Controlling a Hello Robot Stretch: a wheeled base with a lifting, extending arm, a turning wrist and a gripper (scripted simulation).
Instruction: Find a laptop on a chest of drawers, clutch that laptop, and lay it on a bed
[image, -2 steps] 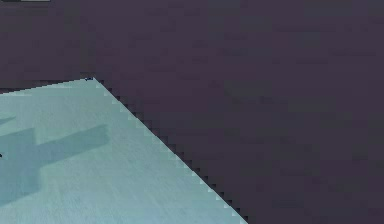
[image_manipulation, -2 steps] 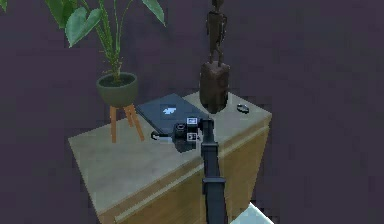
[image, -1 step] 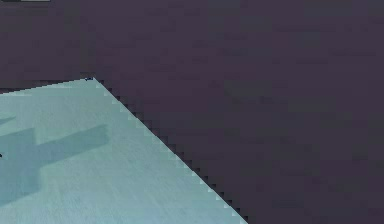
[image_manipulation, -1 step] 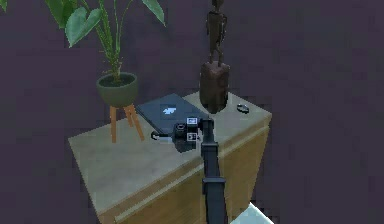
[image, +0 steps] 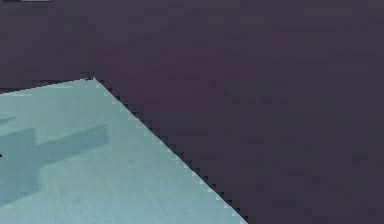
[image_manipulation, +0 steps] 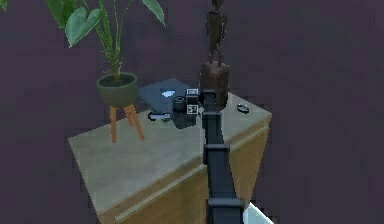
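The top of the chest of drawers (image_manipulation: 110, 160) is crowded around my gripper (image_manipulation: 172, 114). A potted plant on a wooden stand (image_manipulation: 118, 95) blocks the arm side view's left, a tall dark statue (image_manipulation: 214, 60) stands just right of my arm's end, and a laptop (image_manipulation: 158, 95) lies between them. The near left part of the top is bare. Ahead stands a dark wall (image: 250, 80); pale floor (image: 90, 160) lies free at the forward view's lower left.

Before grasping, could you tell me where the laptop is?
In the arm side view, the laptop lies on the chest of drawers, between the potted plant and the statue.
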